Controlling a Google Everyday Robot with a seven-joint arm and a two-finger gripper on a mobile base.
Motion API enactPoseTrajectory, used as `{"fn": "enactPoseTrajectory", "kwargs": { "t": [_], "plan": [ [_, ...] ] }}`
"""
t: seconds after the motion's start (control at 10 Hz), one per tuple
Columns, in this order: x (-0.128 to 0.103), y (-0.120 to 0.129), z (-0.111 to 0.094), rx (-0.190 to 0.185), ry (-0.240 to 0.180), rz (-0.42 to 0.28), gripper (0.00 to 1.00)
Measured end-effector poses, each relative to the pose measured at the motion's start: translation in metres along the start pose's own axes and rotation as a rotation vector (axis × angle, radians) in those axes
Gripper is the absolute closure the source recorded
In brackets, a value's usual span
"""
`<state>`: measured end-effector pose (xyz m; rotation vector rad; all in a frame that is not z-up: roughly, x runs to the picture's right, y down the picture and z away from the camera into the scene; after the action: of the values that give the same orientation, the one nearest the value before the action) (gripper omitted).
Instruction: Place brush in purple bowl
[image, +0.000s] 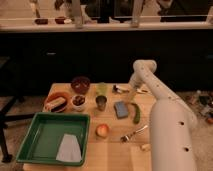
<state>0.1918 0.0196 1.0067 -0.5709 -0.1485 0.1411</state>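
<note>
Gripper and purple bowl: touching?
Apart. Camera view shows the gripper at the far edge of the table, a green cup standing between it and the purple bowl.

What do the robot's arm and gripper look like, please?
The arm is white, built of thick rounded tubes, with small dark dots on the widest one. The gripper, at the far side of the table, is small and pale.
</note>
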Motion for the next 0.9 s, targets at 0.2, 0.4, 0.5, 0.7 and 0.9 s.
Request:
{"fn": "enactPoseTrajectory", "kwargs": {
  "t": [0.2, 0.4, 0.5, 0.7, 0.9],
  "plan": [
    [-0.0006, 0.0001, 0.0067, -0.026, 0.003, -0.007, 0.20],
    [0.0001, -0.0008, 0.0079, -0.037, 0.001, -0.007, 0.20],
    [0.0028, -0.0008, 0.0076, -0.042, -0.001, -0.004, 0.20],
    [0.0039, -0.0009, 0.0072, -0.051, -0.008, -0.006, 0.29],
    [0.0022, -0.0022, 0.0061, -0.051, -0.019, -0.005, 0.49]
  ]
}}
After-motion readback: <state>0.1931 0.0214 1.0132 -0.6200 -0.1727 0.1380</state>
